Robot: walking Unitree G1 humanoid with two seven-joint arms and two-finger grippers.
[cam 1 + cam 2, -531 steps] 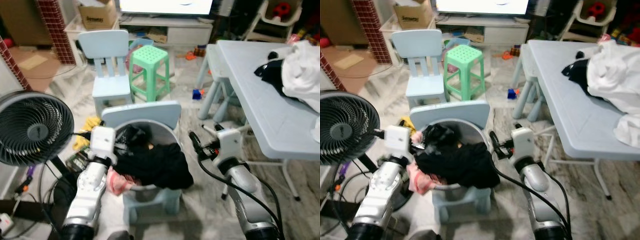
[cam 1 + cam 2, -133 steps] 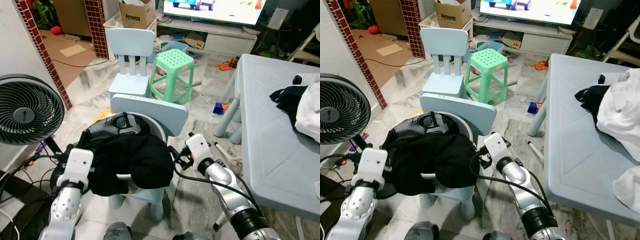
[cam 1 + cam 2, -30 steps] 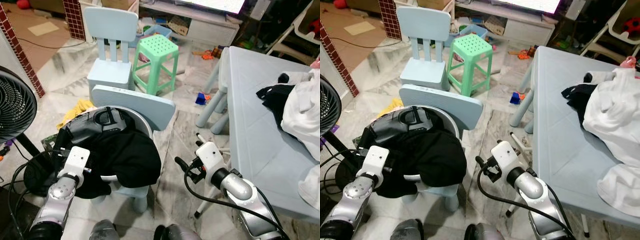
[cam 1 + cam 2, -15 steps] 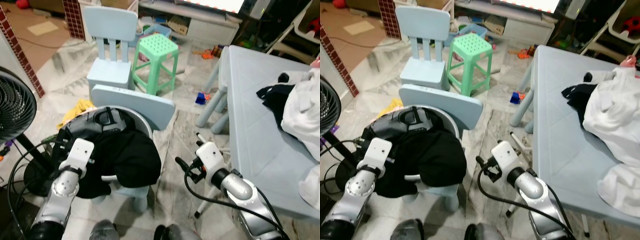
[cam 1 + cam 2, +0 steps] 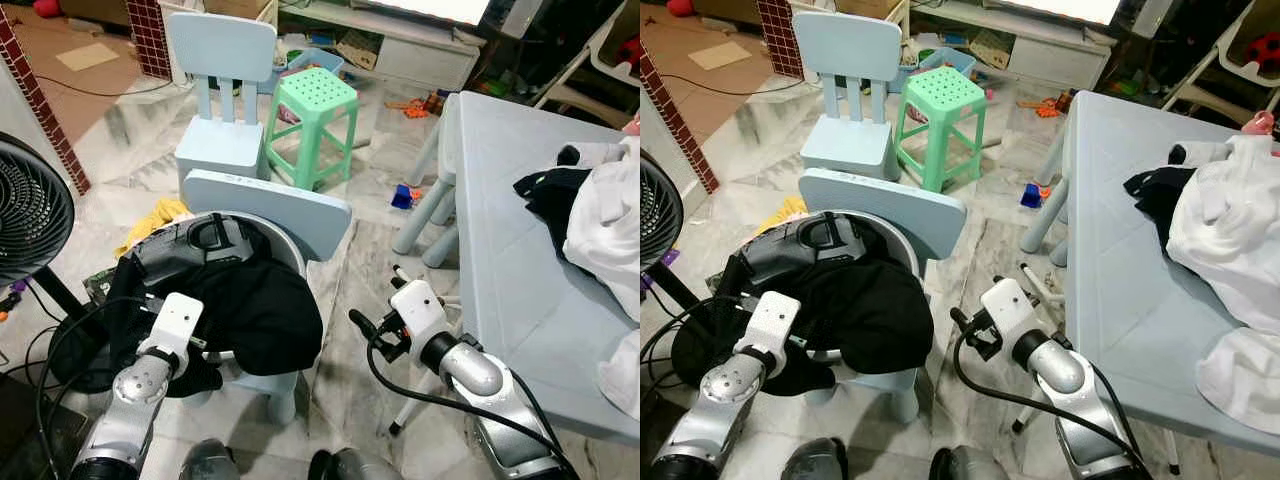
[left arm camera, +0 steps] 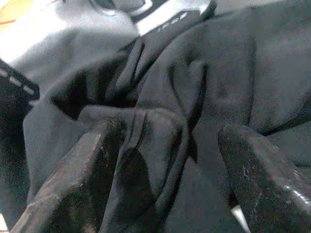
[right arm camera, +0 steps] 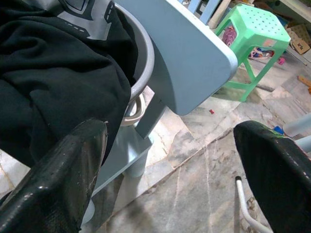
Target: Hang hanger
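Note:
A black garment (image 5: 250,310) is heaped over a grey basin (image 5: 293,252) that stands on a small light-blue chair (image 5: 270,205). Under it lies a grey piece with black print (image 5: 190,240). My left gripper (image 6: 167,131) is at the heap's left side, open, its fingers (image 6: 77,179) pressed into the black cloth, folds of which lie between them. My right gripper (image 5: 362,325) hangs to the right of the basin, over the marble floor. It is open with nothing between its fingers (image 7: 63,174). A pale loop (image 7: 131,114) shows under the basin rim; I cannot tell what it is.
A black fan (image 5: 25,210) and floor cables (image 5: 60,340) are at the left. A light-blue table (image 5: 510,230) carrying white and black clothes (image 5: 600,215) stands at the right. Behind are a blue child's chair (image 5: 220,90), a green stool (image 5: 315,100) and scattered toys.
My left wrist has shifted rightward, closer in against the black garment. The right arm has also moved and turned. The garment still lies on the basin.

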